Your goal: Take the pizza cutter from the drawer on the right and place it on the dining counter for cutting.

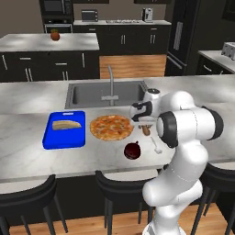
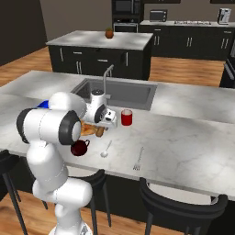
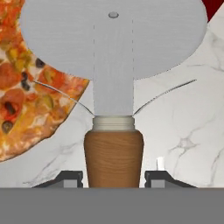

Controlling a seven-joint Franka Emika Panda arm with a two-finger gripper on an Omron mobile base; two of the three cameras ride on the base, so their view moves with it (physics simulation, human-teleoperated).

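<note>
My gripper point(image 3: 113, 179) is shut on the brown wooden handle of the pizza cutter point(image 3: 113, 52), whose silver wheel points away from the hand. It hangs just above the dining counter point(image 1: 27, 156), at the right edge of the pizza point(image 1: 111, 127). In the left base view the gripper point(image 1: 145, 125) sits between the pizza and my white arm, with the pizza cutter's handle point(image 1: 146, 131) showing below it. The right base view shows the gripper point(image 2: 102, 125) and the pizza cutter point(image 2: 99, 131) in front of the sink. The drawer is out of view.
A blue cutting board point(image 1: 65, 129) with bread lies left of the pizza. A dark red mug point(image 1: 132, 150) and a white spoon point(image 1: 156, 146) lie near the front edge. The sink point(image 1: 105, 94) and faucet point(image 1: 110, 82) are behind. A red cup point(image 2: 126, 117) and a fork point(image 2: 138, 159) sit to the right.
</note>
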